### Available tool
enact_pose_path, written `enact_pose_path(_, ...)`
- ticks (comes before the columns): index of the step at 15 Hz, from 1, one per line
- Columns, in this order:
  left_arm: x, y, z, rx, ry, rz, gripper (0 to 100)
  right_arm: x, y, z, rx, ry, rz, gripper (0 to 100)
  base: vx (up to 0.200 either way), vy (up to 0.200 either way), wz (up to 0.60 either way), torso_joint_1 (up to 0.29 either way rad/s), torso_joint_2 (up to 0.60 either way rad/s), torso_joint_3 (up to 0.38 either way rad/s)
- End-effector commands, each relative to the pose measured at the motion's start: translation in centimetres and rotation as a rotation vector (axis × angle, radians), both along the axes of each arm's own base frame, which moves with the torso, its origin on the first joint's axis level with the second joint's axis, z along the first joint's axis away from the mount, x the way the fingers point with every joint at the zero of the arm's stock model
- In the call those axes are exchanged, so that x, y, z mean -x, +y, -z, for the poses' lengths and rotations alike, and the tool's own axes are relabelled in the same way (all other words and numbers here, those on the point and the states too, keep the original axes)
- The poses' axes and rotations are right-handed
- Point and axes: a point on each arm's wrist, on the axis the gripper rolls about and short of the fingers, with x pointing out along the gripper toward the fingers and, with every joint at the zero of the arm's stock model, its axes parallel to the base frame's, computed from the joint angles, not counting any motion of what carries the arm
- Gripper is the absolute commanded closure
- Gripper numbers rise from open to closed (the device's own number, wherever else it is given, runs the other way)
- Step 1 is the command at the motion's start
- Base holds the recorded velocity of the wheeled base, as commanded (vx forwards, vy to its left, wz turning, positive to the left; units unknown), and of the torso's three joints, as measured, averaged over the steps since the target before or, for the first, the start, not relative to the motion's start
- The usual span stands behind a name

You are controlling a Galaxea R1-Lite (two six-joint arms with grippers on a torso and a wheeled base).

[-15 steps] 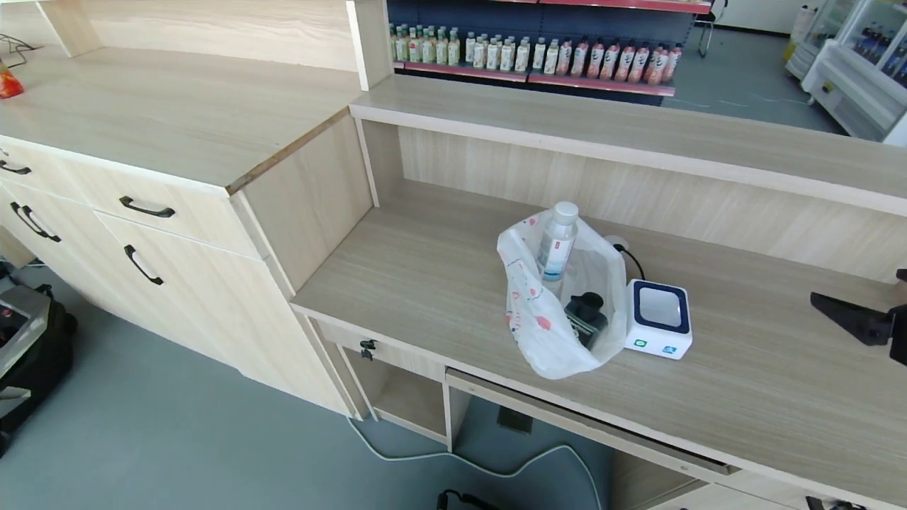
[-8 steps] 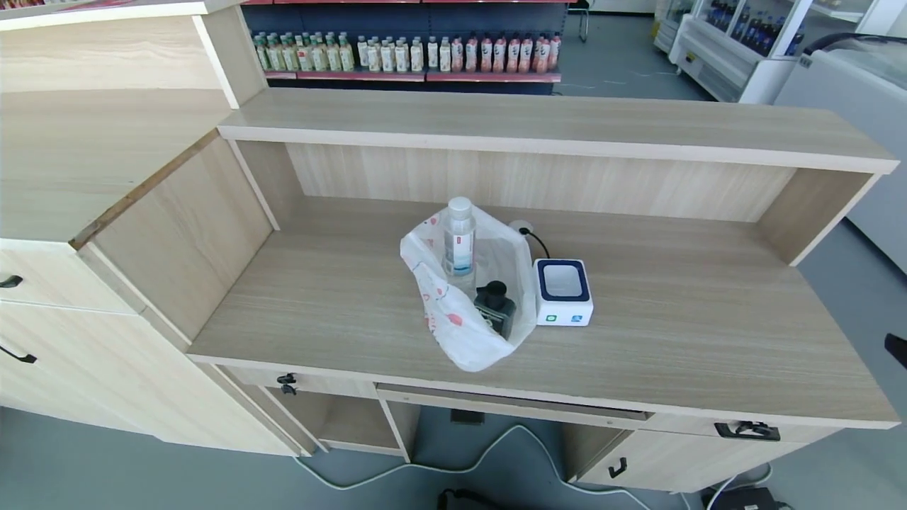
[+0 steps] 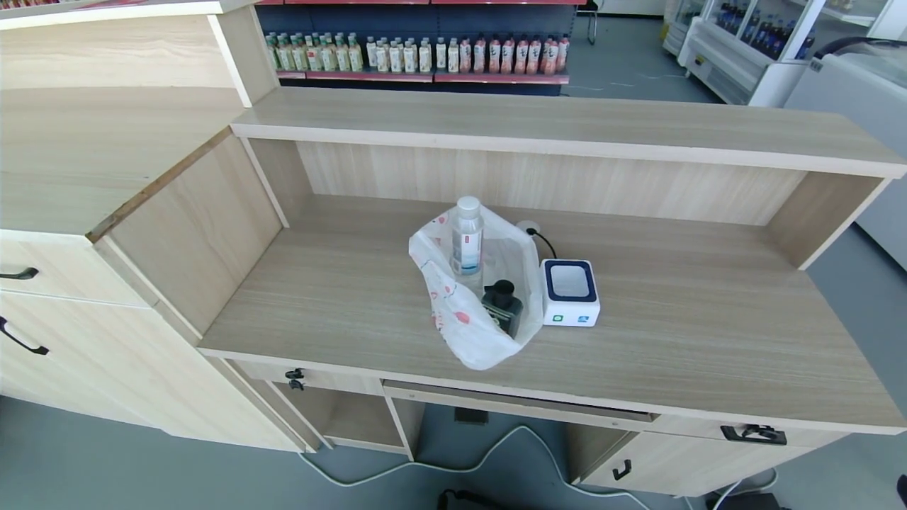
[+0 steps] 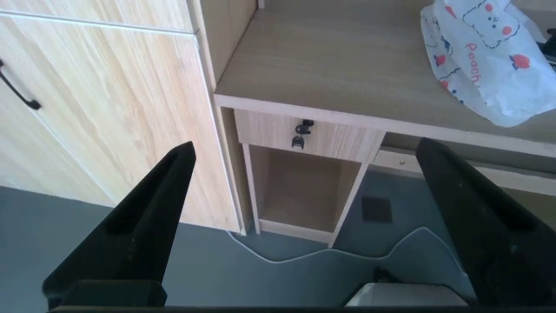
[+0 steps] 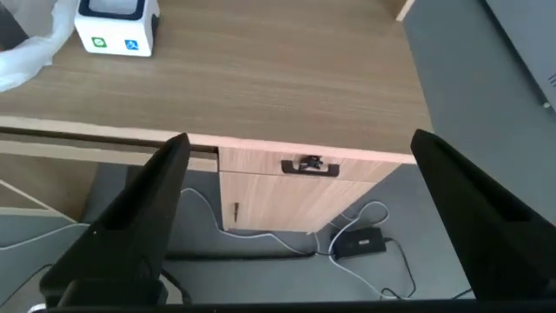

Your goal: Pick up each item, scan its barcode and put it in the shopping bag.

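- Two items are already sitting inside the bag [image 3: 453,319] at mid-counter: a clear bottle [image 3: 468,241] is standing upright at the back, and a black bottle [image 3: 504,309] is leaning just in front of it.
- Both items in view are thus lying bagged, so the task is looking finished or nearly so. Whether further items are waiting elsewhere cannot be told.
- Left gripper [image 4: 306,152] is hanging low off the counter's left front corner, fingers spread wide and carrying nothing. It is facing a small drawer [image 4: 300,137], well apart from the bag.
- Scanner [image 3: 570,292] is sitting just beside the bag on its right, window facing up. Its cable [image 3: 542,242] is running back toward the rear wall.
- Right gripper [image 5: 300,139] is hanging low off the counter's right front edge, fingers likewise spread wide and empty, facing a keyed drawer [image 5: 310,164].
- Surroundings, left to right: a cabinet [image 3: 85,297] is flanking the counter [image 3: 708,319], a raised ledge [image 3: 567,131] is running behind it, a drinks shelf [image 3: 425,55] is standing beyond, and freezers [image 3: 751,49] are standing at far right.
- Obstructions, as a judgement: the ledge and side walls are boxing in the counter, and the scanner is crowding the bag's right side, so any further reach is likely calling for an approach from the front.
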Motion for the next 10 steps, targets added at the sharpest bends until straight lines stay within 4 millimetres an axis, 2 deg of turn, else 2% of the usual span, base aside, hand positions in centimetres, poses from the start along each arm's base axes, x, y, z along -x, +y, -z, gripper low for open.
enact_pose_path(1, 0.0, 0.0, 0.0, 0.0, -0.001, -0.001, 0, 2.1, 0.0, 2.3, -0.001, -0.062, 0.011, 0, 0.0, 0.0, 0.0, 0.0, 0.0, 0.0)
enact_pose_path(2, 0.0, 0.0, 0.0, 0.0, -0.001, -0.001, 0, 2.5, 0.1, 2.9, -0.023, -0.053, 0.023, 0, 0.0, 0.0, 0.0, 0.0, 0.0, 0.0)
enact_pose_path(10, 0.0, 0.0, 0.0, 0.0, 0.0, -0.001, 0, 3.2, 0.0, 3.2, -0.142, -0.139, -0.045, 0, 0.0, 0.0, 0.0, 0.0, 0.0, 0.0)
